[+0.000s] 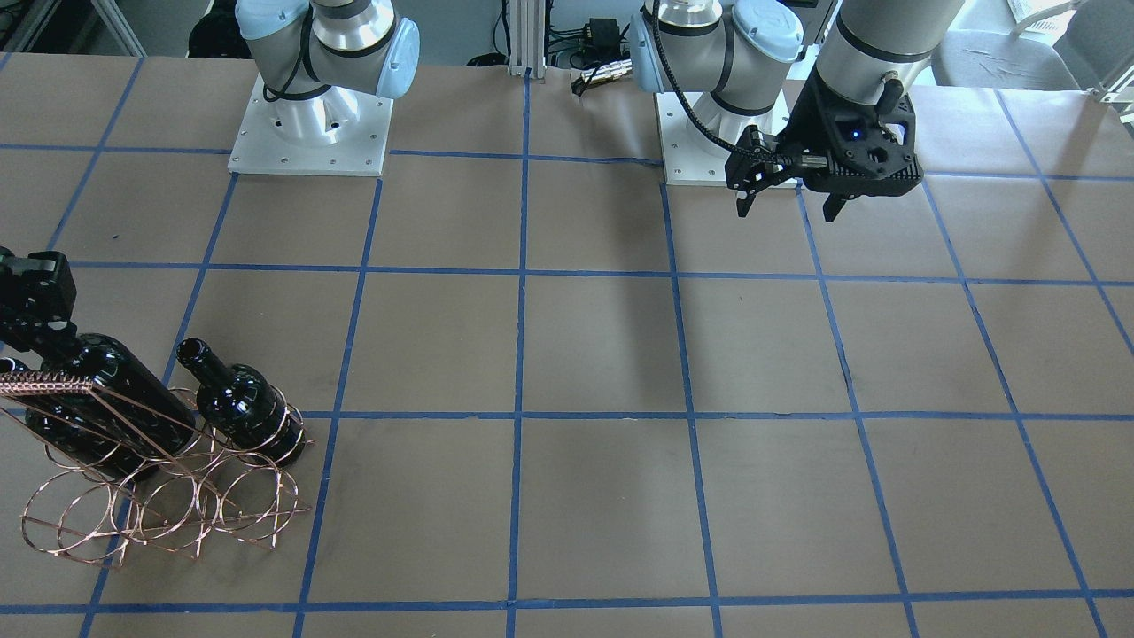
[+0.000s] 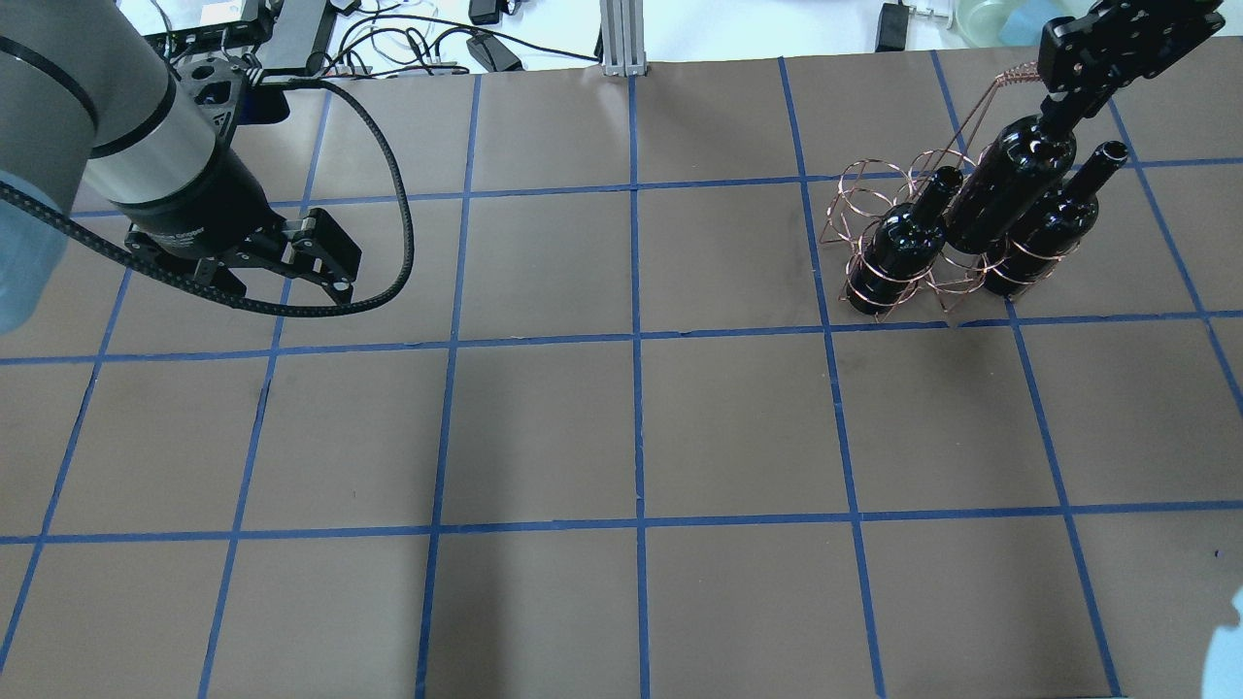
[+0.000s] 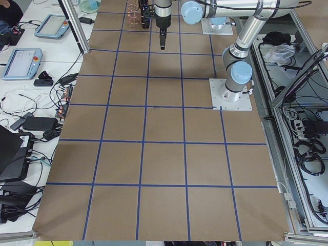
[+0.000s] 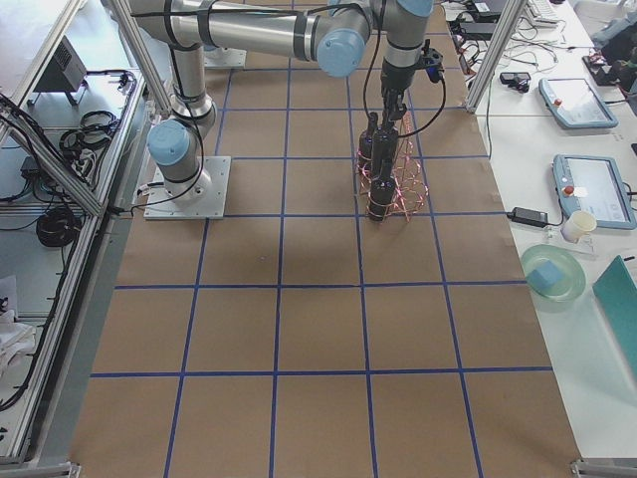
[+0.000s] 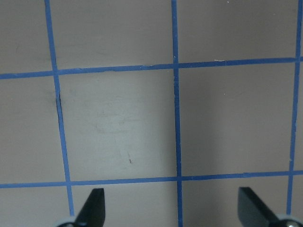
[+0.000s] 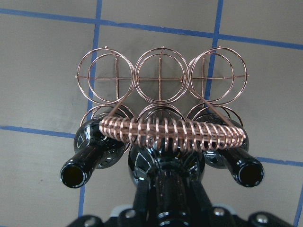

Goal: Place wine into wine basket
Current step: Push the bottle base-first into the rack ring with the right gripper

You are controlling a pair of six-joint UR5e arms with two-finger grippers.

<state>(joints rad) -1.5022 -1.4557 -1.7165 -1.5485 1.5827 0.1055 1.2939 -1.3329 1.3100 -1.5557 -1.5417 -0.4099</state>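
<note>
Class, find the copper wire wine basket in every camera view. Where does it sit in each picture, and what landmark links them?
Front-facing: wine basket lower left.
Overhead: upper right.
Exterior left: top edge, left of centre.
Exterior right: upper centre.
Left wrist: not in view.
Right wrist: centre.
Landmark: middle wine bottle, neck in the right gripper.

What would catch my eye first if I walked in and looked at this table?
A copper wire basket on the robot's far right holds glossy black bottles: the right gripper grips the middle bottle by its neck, between a left bottle and a right bottle in the rings. The left gripper hangs open over the brown table.
</note>
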